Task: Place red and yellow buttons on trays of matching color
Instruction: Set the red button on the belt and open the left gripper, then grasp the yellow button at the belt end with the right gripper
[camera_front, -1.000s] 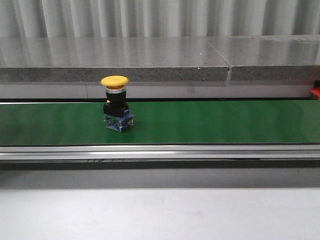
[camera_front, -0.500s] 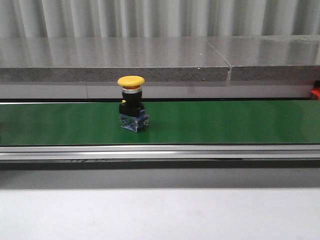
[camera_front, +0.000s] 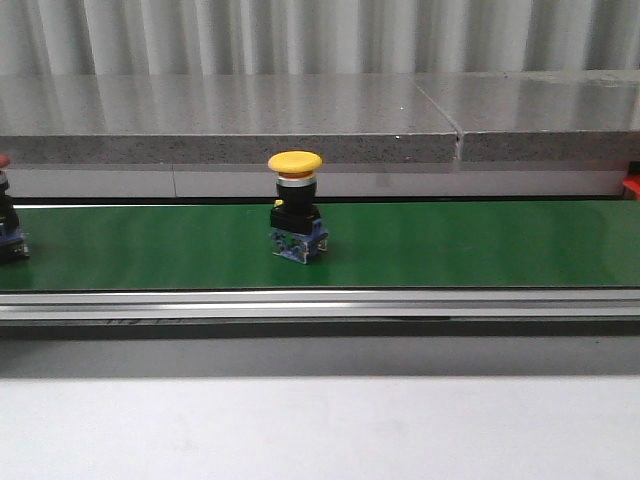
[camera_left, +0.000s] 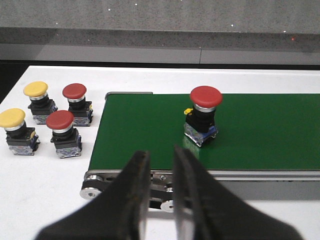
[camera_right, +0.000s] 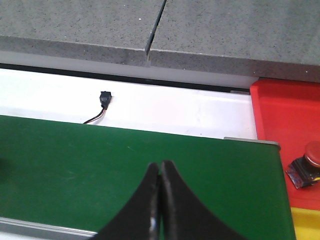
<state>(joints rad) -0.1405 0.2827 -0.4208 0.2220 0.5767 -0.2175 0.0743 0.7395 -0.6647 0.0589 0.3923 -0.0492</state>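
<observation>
A green conveyor belt (camera_front: 450, 245) ran across the front view from edge to edge, and a silver aluminium rail (camera_front: 320, 303) lined its near side. In front of that lay a pale, bare table surface (camera_front: 320, 430). Behind the belt stood a long grey speckled stone ledge (camera_front: 230, 125), with a seam (camera_front: 445, 115) dividing it into two slabs, and a corrugated metal wall (camera_front: 320, 35) rose behind the ledge. In the left wrist view, the belt's end showed left of the frame's middle. In the right wrist view, a small black connector (camera_right: 104, 98) with a thin wire, perhaps a sensor, lay on the white surface beyond the belt.
</observation>
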